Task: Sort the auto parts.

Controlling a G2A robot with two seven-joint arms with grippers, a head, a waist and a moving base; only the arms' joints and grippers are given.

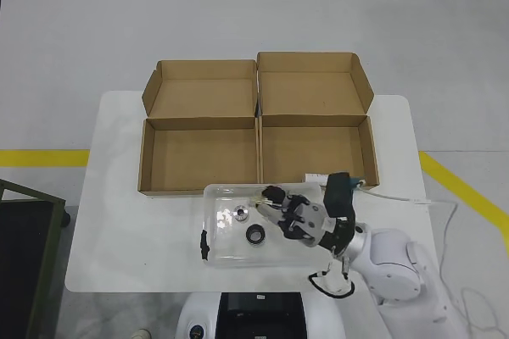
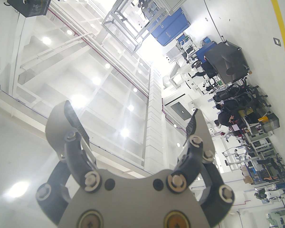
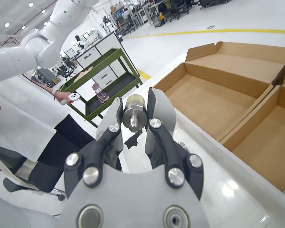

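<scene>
White table [image 1: 119,212], grey floor [image 1: 51,68]; cardboard boxes [image 1: 199,161] at far edge, clear tray [image 1: 210,222] at near edge. Right gripper [image 3: 135,99] clamps threaded metal part [image 3: 132,117] over tray; left gripper [image 2: 131,107] jaws wide.

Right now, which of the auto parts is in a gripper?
The threaded metal part with the yellowish cap, clamped in the right gripper. The silvery part and the dark ring lie loose in the clear tray.
</scene>
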